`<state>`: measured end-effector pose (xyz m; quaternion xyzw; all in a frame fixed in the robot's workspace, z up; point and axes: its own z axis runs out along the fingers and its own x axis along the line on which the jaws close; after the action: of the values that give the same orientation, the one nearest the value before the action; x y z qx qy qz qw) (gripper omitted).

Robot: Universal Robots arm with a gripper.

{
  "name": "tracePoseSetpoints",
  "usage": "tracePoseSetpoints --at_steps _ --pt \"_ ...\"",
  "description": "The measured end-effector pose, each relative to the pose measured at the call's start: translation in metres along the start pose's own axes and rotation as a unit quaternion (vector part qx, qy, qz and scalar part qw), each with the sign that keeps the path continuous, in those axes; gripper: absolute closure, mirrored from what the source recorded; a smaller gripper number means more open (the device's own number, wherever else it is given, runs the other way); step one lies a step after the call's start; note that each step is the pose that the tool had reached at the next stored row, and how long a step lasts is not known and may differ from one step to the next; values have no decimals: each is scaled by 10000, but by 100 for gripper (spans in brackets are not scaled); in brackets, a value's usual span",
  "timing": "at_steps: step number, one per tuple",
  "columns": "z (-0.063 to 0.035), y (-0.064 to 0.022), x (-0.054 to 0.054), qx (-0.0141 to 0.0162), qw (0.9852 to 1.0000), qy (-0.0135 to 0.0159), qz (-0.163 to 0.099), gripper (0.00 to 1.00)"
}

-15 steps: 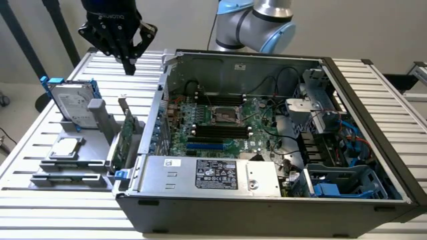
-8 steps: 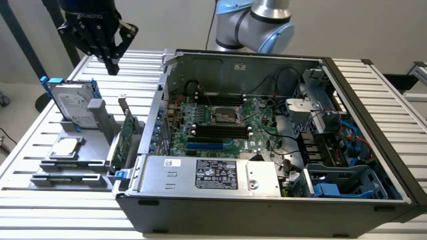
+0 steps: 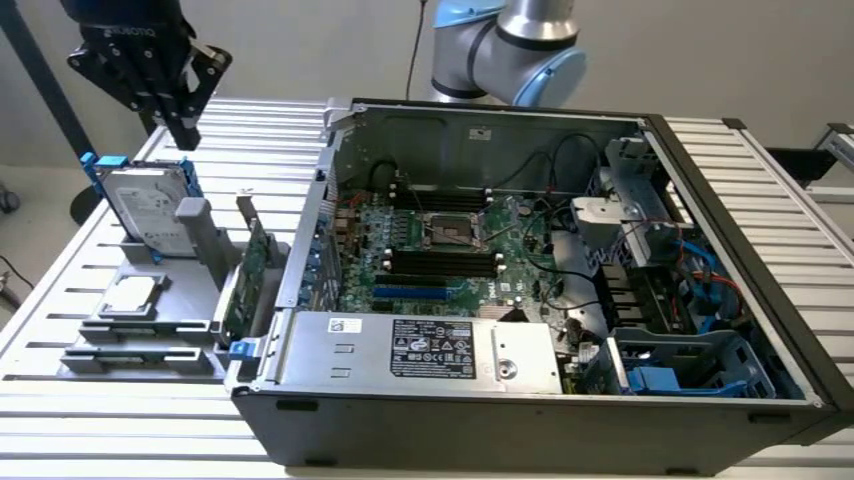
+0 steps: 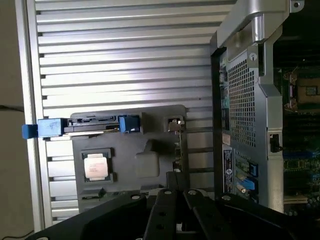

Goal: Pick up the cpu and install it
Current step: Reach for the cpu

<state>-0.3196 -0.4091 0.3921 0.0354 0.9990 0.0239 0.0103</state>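
The cpu [image 3: 131,295], a small square chip with a silver lid, lies flat in a recess of the grey holder [image 3: 200,290] on the exterior view's left; in the wrist view the cpu [image 4: 96,166] sits below the hard drive. My black gripper [image 3: 183,135] hangs high above the holder's far end, well clear of the chip, shut and holding nothing. In the wrist view the gripper [image 4: 179,191] has its tips together. The square socket frame [image 3: 454,232] sits in the middle of the motherboard inside the open computer case [image 3: 747,250].
A silver hard drive [image 3: 144,210] with blue rails stands upright in the holder, seen edge-on in the wrist view as the hard drive [image 4: 90,126]. A green card [image 3: 247,280] stands beside the case wall. The ribbed metal table [image 3: 267,120] lies bare behind the holder.
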Motion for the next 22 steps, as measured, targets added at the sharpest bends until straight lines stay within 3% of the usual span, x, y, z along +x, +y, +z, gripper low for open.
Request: tracePoseSetpoints --at_steps 7,16,22 --pt "2 -38 317 13 10000 -1 0 89" --pt "33 -86 726 52 10000 -4 -1 89" --pt "75 -119 924 72 10000 22 -1 89"
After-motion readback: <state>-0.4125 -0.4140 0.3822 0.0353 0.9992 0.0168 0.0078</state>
